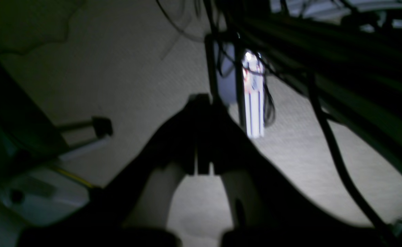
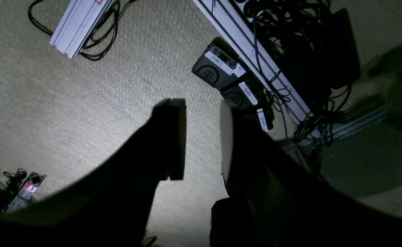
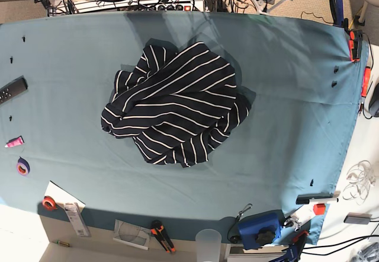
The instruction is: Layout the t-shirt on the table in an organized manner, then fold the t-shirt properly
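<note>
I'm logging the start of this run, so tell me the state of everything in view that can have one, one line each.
t-shirt: crumpled in a heap, not laid out, not folded, lying near the middle of the table.
table: covered with teal cloth, cloth lying flat.
left gripper: fingers shut, holding nothing, aimed at the floor.
right gripper: fingers apart, holding nothing, over the carpet.
</note>
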{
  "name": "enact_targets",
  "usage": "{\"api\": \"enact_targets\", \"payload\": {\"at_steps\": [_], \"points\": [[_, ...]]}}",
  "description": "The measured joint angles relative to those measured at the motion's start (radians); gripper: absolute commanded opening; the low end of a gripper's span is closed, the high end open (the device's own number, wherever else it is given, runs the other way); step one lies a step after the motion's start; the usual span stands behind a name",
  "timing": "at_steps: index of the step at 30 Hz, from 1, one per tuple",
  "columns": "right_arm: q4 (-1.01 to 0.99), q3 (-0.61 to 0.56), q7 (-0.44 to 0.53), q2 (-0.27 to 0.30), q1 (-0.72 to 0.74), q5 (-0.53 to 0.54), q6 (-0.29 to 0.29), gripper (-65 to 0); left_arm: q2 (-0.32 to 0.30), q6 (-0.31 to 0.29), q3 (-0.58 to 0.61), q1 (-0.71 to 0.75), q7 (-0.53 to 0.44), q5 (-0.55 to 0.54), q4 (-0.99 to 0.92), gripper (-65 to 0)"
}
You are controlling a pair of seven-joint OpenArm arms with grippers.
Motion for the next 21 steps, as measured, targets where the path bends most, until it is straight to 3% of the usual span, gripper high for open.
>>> {"api": "enact_targets", "payload": {"at_steps": [5, 9, 15, 21], "points": [[0.0, 0.0, 0.0, 0.0, 0.0, -0.002, 0.0, -47.4, 0.002, 0.05, 0.045, 0.045, -0.021, 0.001, 0.034, -65.0], [0.0, 0.0, 0.0, 0.0, 0.0, -0.002, 0.0, -47.4, 0.0, 0.053, 0.048, 0.042, -0.022, 0.0, 0.035, -65.0], [0.0, 0.0, -0.001, 0.0, 0.0, -0.002, 0.0, -47.4, 0.0, 0.056, 0.048, 0.043, 0.006, -0.134, 0.037, -65.0], [0.0, 0.0, -0.001, 0.0, 0.0, -0.002, 0.0, -47.4, 0.0, 0.056, 0.048, 0.043, 0.012, -0.145, 0.037, -65.0]]}}
